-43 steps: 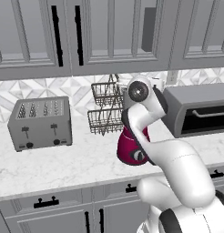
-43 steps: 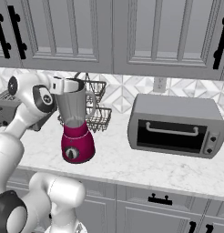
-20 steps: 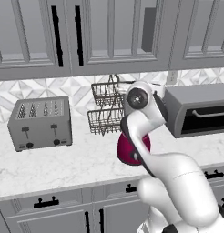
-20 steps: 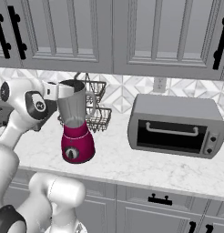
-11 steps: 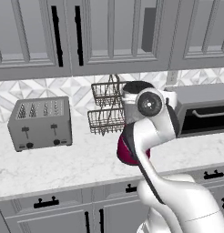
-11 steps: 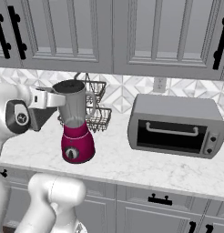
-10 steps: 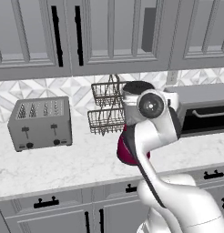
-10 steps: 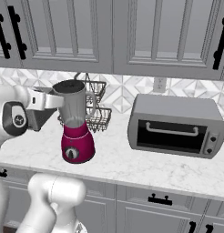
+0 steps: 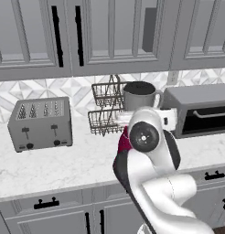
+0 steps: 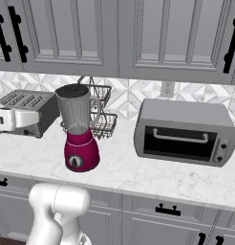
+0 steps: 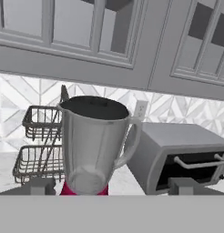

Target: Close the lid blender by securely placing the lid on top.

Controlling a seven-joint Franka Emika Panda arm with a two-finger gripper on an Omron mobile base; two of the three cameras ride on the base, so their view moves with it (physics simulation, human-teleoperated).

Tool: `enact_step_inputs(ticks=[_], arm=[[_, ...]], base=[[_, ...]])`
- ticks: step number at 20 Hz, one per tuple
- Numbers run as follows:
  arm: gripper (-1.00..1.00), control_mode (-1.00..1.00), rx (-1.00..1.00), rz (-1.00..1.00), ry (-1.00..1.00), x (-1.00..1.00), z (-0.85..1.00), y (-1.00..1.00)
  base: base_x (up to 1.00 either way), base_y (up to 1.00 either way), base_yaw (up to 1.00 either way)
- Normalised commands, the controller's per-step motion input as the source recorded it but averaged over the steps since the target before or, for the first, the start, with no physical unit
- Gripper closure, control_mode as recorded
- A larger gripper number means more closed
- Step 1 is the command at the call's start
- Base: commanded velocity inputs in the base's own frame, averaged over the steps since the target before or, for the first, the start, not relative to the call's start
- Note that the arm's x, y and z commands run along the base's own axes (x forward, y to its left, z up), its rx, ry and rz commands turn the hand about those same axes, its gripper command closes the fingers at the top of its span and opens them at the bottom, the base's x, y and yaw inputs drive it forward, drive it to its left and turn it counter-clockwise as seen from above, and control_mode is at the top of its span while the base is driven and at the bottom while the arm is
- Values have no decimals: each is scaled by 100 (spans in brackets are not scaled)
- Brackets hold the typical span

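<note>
The blender [image 10: 80,129] stands on the counter, a clear greyish jar on a magenta base [image 9: 125,140] with a dark dial. The black lid [image 11: 94,106] sits in the jar's rim and also shows as the jar's dark top [image 10: 71,89]. My gripper [image 11: 113,186] is open, level with the jar and drawn back from it. Nothing is between its two fingertips [image 11: 41,185]. In the right base view my white hand [image 10: 13,118] hangs left of the jar, apart from it. In the left base view my arm's wrist covers most of the blender base.
A grey toaster oven [image 10: 184,132] stands right of the blender. A four-slot toaster [image 9: 40,123] is at the left. A two-tier wire basket rack [image 9: 105,109] sits behind the blender against the backsplash. Upper cabinets [image 11: 100,36] hang low above the jar.
My jaws have gone from shut to open and let go of the lid, which stays on the jar. My hand has pulled back from the jar top, and the arm has swung round.
</note>
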Motion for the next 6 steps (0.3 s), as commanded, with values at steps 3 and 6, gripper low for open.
enact_step_inputs(ticks=[3,6], arm=[[-100,-100,-6,3,-20,-11,1,79],[-100,-100,-1,3,-12,-1,1,38]], base=[[0,0,0],[0,0,0]])
